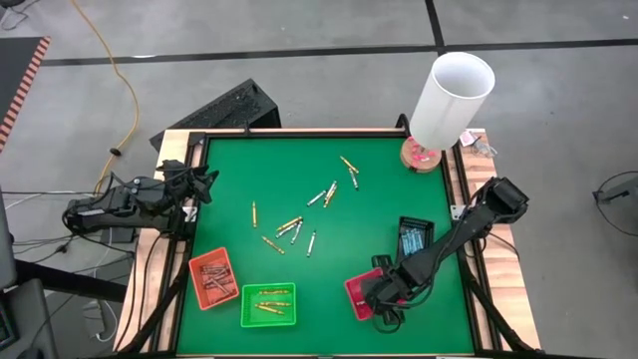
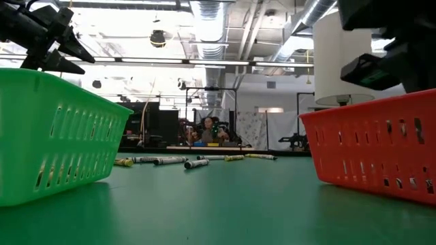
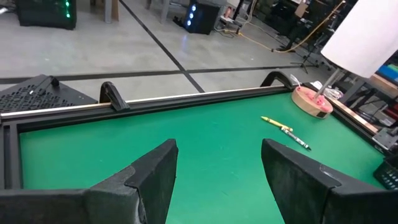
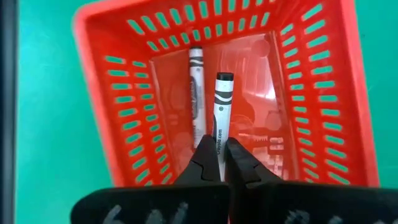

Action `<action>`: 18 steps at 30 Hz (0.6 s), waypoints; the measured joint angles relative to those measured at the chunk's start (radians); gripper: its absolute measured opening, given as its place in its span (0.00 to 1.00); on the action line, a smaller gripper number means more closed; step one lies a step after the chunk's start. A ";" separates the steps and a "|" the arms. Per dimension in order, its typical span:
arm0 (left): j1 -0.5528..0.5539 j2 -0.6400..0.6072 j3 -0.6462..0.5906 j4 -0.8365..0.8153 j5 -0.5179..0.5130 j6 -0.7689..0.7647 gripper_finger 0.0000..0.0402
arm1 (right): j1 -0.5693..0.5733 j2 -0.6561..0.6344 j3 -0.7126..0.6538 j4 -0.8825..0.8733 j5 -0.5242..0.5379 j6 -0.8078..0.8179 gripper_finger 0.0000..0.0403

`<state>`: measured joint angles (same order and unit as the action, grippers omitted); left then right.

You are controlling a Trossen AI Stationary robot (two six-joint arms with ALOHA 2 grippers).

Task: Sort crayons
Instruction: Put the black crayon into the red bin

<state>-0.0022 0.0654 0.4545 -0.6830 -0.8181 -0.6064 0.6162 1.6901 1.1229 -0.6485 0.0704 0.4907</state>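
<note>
- Table: green surface with a raised dark rim. A white lamp stands at the far right corner.
- Left gripper: parked at the left edge of the table, jaws part open and empty.
- Right gripper: hangs over the red tray at the near right, jaws clamped on a silvery grey crayon. A second grey crayon already lies in that tray.
- Orange tray, near left: holds reddish-brown crayons.
- Green tray, near centre: holds several yellow-gold crayons.
- Black tray, right side: holds light blue crayons.
- Loose crayons: roughly a dozen are scattered over mid-table, with a pair farther off toward the lamp.
- Progress, as a judgement: partly sorted. Each tray has contents; the held crayon needs releasing and the scattered ones need collecting.
- Legible writing: the held crayon's wrapper reads "Crayola".
</note>
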 joint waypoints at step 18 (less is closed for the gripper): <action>0.000 0.000 0.000 -0.001 -0.002 0.000 0.56 | -0.029 0.050 0.000 0.001 -0.048 -0.095 0.00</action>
<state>-0.0021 0.0650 0.4545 -0.6842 -0.8204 -0.6064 0.5877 1.7405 1.1229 -0.6471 0.0228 0.3956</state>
